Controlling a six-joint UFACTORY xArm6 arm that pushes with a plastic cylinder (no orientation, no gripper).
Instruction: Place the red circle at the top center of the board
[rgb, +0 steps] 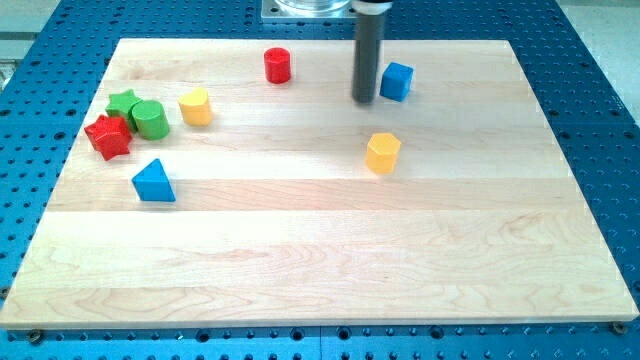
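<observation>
My tip (364, 100), the lower end of a straight dark rod with no jaws to open or close, holds nothing and rests on the pale wooden board (320, 260) near its top edge. The red round cylinder block (277, 65) sits apart to the tip's left in the view, slightly higher. The blue cube (397, 81) stands just beside the tip on its right; whether they touch I cannot tell. The yellow hexagonal block (382, 153) lies below the tip. Far to its left cluster the yellow block (196, 106), green cylinder (151, 119), green star (122, 102), red star (109, 136) and blue triangle (153, 182).
</observation>
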